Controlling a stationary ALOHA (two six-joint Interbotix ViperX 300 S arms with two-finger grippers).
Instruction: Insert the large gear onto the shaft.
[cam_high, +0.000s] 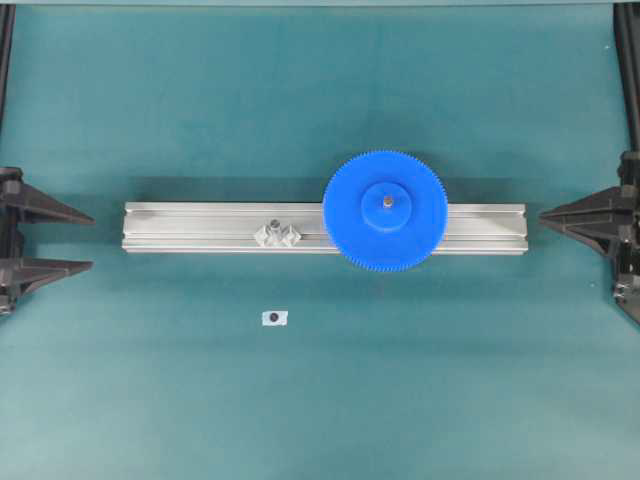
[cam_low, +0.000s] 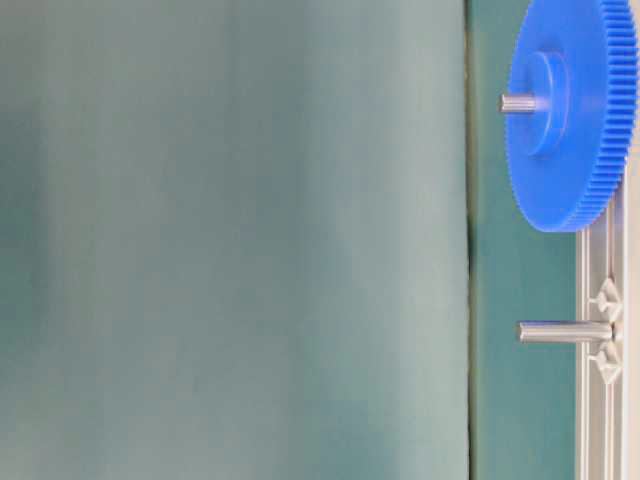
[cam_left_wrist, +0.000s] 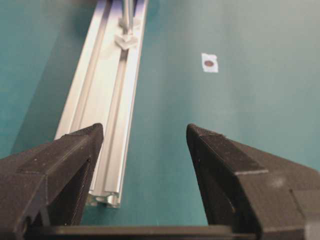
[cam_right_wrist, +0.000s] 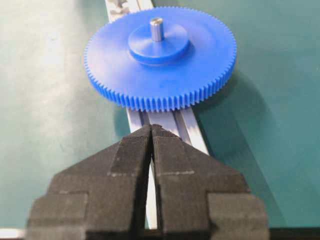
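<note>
Grooved silver aluminium rail (cam_high: 200, 228) lies across a teal mat. Large gear (cam_high: 385, 211), flat blue plastic disc w/ fine rim teeth & raised round hub, sits on the rail toward its right end, grey metal shaft (cam_right_wrist: 156, 28) poking up thru its centre. Left gripper (cam_left_wrist: 144, 134) off rail's left end, fingers spread, holding nothing. Right gripper (cam_right_wrist: 151, 131) off right end, fingers pressed together, empty.

I see the large gear (cam_low: 575, 110) seated on the shaft (cam_low: 516, 103), whose tip pokes through its hub; a second bare pin (cam_low: 563, 331) stands along the aluminium rail (cam_low: 597, 400).
</note>
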